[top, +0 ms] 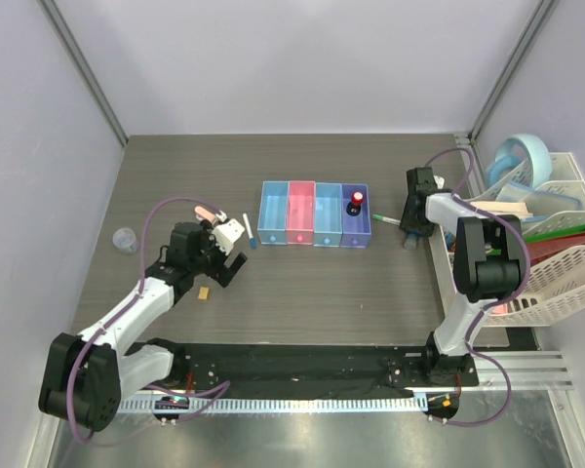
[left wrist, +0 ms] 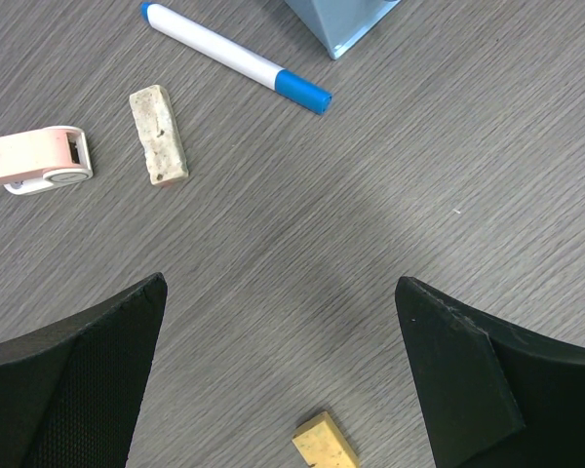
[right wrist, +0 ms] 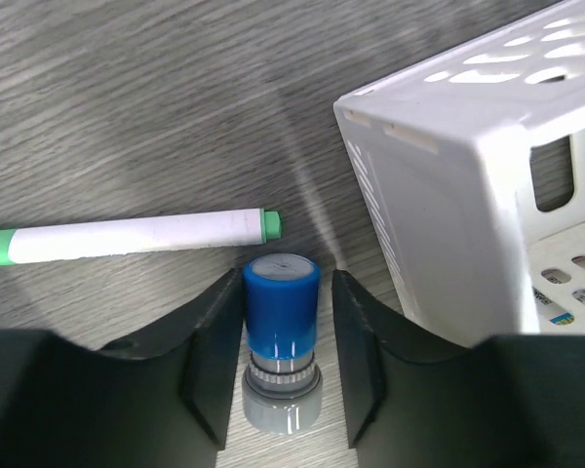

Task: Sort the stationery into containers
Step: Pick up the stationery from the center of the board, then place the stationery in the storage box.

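My left gripper (top: 224, 258) (left wrist: 280, 283) is open and empty, just above the table. A tan block (top: 205, 292) (left wrist: 324, 444) lies between its fingers near the palm. Ahead lie a blue-capped white pen (top: 248, 231) (left wrist: 234, 57), an off-white block (left wrist: 158, 135) and a pink eraser case (top: 203, 211) (left wrist: 34, 159). The row of four bins (top: 315, 216) holds a red-capped black bottle (top: 357, 202) in the darker blue one. My right gripper (top: 412, 234) (right wrist: 281, 292) is open, its jaws on either side of a blue-capped grey stamp (right wrist: 281, 331), with a small gap on the right. A green-tipped pen (top: 385, 220) (right wrist: 136, 237) lies just beyond.
A white rack basket (top: 556, 253) (right wrist: 448, 195) with books and folders stands close on the right of my right gripper. A clear round roll (top: 125, 239) lies at the far left. A corner of the light blue bin (left wrist: 341, 19) shows in the left wrist view.
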Robot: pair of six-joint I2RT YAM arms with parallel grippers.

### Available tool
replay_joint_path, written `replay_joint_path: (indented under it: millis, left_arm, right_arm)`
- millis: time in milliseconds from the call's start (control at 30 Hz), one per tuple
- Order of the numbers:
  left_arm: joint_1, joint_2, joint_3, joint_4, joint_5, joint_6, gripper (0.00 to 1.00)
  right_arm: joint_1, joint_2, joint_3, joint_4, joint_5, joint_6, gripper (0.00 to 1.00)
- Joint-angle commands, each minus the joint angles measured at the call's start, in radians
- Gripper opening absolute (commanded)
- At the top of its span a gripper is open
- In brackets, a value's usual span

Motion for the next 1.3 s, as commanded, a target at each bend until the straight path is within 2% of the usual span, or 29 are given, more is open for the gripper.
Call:
replay_joint_path:
  millis: [0,233,500,867,1100,1267]
  left_arm:
    - [-0.005,-0.001,0.004,0.025,0.019,-0.004,1.0]
    - [-0.004,0.001,0.006,0.024,0.022,-0.004,1.0]
    - [-0.004,0.005,0.011,0.022,0.023,-0.004,1.0]
    - [-0.005,0.001,0.012,0.021,0.022,-0.004,1.0]
    - [-0.005,0.005,0.011,0.024,0.008,0.001,1.0]
    - [-0.004,0.008,0.012,0.025,0.006,0.001,1.0]
  right_arm:
    - [-0.006,0.014,0.019,0.006,0.019,-0.014,0.44]
    - [0.001,0.007,0.021,0.0,0.034,-0.06,0.4]
    - [0.026,-0.059,0.028,-0.009,-0.003,-0.094,0.21]
    - [0.105,-0.197,-0.005,0.032,-0.038,-0.161,0.2]
    - [0.173,-0.263,-0.12,0.264,-0.012,-0.275,0.2]
    - [0.222,-0.282,-0.131,0.341,0.022,-0.309,0.2]
